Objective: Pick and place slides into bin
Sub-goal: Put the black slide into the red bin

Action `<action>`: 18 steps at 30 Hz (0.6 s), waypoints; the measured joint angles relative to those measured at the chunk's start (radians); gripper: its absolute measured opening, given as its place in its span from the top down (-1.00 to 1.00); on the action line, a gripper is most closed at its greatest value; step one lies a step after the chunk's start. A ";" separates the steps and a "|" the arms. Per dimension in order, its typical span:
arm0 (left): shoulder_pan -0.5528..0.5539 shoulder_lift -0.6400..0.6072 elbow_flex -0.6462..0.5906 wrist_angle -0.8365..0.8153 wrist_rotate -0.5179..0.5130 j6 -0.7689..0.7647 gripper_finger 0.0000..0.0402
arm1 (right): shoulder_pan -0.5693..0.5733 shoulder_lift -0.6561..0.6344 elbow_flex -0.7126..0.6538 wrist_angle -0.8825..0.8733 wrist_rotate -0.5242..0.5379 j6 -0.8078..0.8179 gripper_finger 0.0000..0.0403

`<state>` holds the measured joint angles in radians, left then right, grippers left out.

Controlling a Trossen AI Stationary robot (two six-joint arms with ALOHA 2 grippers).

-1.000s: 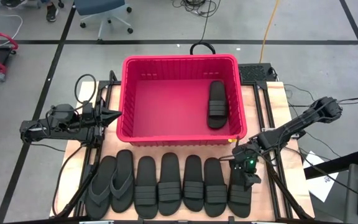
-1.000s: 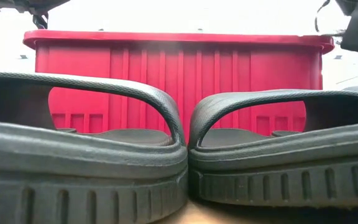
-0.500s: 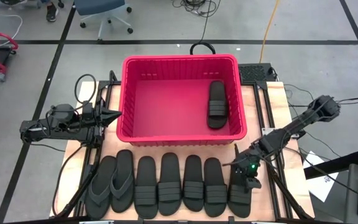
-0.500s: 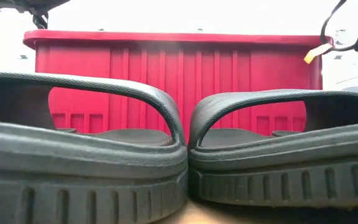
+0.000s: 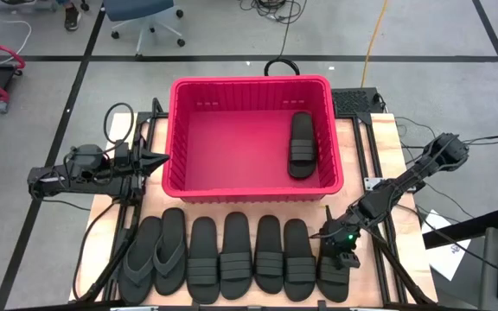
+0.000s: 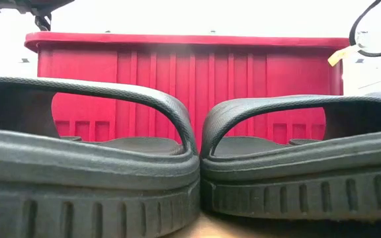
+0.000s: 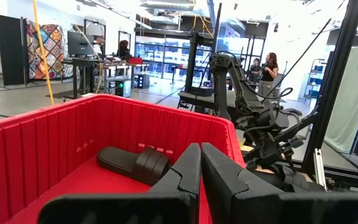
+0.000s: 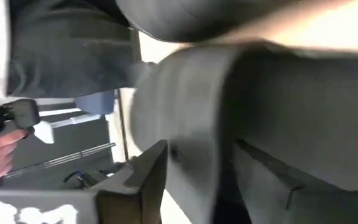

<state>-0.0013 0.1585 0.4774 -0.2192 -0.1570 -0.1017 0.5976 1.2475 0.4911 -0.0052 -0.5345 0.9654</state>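
The red bin [image 5: 251, 136] stands at the table's far middle. One black slide [image 5: 301, 145] lies flat on its floor by the right wall and also shows in the left wrist view [image 7: 135, 163]. Several black sandals lie sole-down in a row along the near edge: two flip-flops [image 5: 154, 255] at the left, then band slides. My right gripper [image 5: 340, 250] is open, low over the rightmost slide [image 5: 334, 275]. Its fingers stand on either side of a black part of that slide [image 8: 191, 93]. My left gripper [image 5: 158, 160] is shut and empty beside the bin's left wall. My right gripper comes at the rightmost slide from above, with one finger [image 8: 154, 174] on each side of a raised part of it. I cannot tell whether the fingers touch it. The slide lies flat on the table.
The low view looks past two slides [image 6: 84, 152] at the bin's near wall [image 6: 190, 73]. The bin's rim stands higher than the sandals. Bare bin floor [image 5: 232, 147] lies left of the slide inside. Frame rails run along both table sides. People stand in the room beyond.
My right gripper has gone toward the table's near edge and a little left, coming over the rightmost slide. The slides and the bin have not moved.
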 joint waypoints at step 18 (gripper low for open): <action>0.000 0.000 0.000 0.000 0.000 0.000 0.92 | 0.029 -0.099 0.065 0.139 -0.147 0.148 0.98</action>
<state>-0.0016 0.1589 0.4774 -0.2192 -0.1570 -0.1017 0.6265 1.1485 0.5561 0.1334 -0.6814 1.1135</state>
